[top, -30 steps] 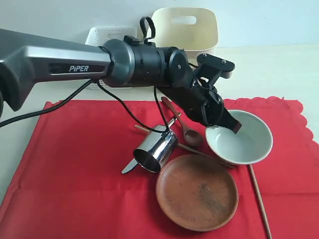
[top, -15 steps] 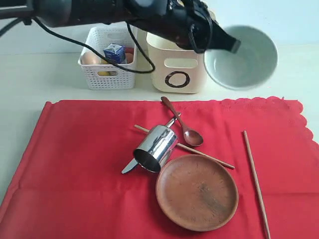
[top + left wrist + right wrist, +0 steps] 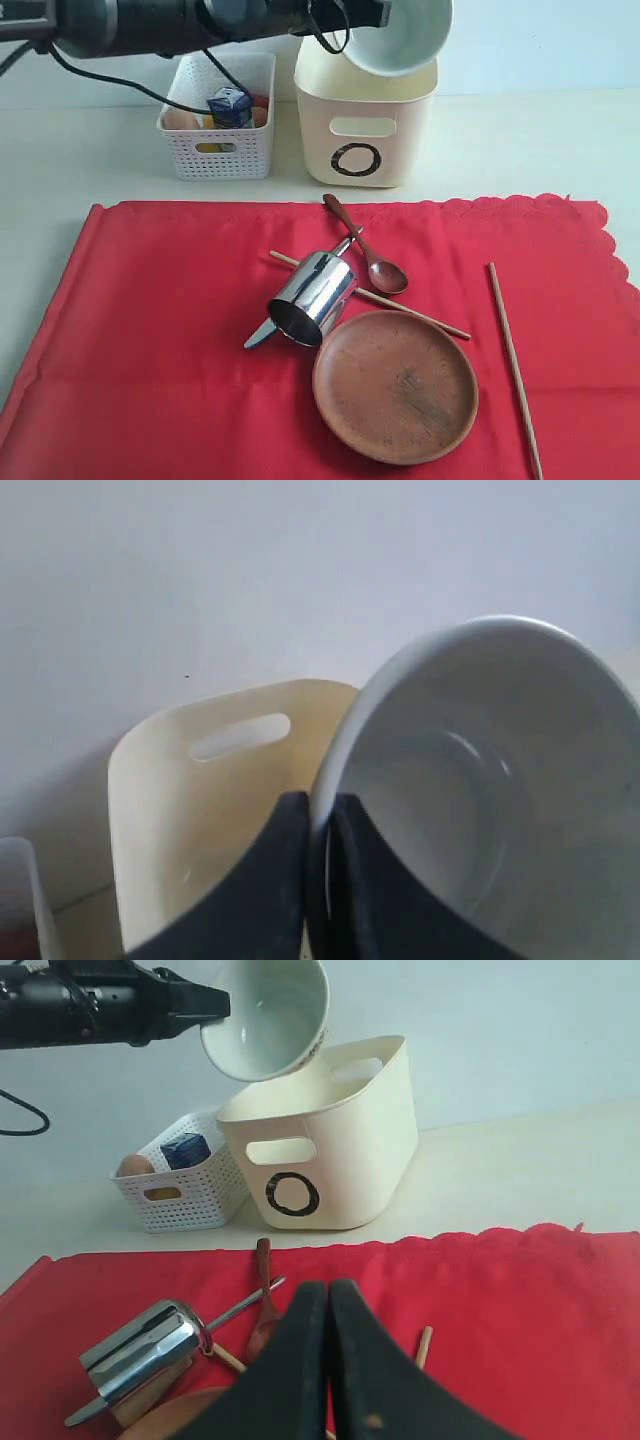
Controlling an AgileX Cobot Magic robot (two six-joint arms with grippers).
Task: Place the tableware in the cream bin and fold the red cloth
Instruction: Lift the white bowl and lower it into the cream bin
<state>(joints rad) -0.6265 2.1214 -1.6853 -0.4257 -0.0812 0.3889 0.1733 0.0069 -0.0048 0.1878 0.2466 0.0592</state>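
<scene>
Exterior view puts the pale grey-green bowl (image 3: 398, 35) tilted just above the cream bin (image 3: 366, 125), its rim clenched in the left hand (image 3: 319, 810); binning tableware is under way, and next it likely needs lowering inside before the hand releases.

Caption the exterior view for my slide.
Left claw holds the grey-green bowl tilted above the cream bin; cup, spoon, plate, chopsticks lie on the red cloth.

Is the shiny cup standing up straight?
No, the shiny cup lies tipped over on its side on the red cloth, with its open mouth showing.
</scene>
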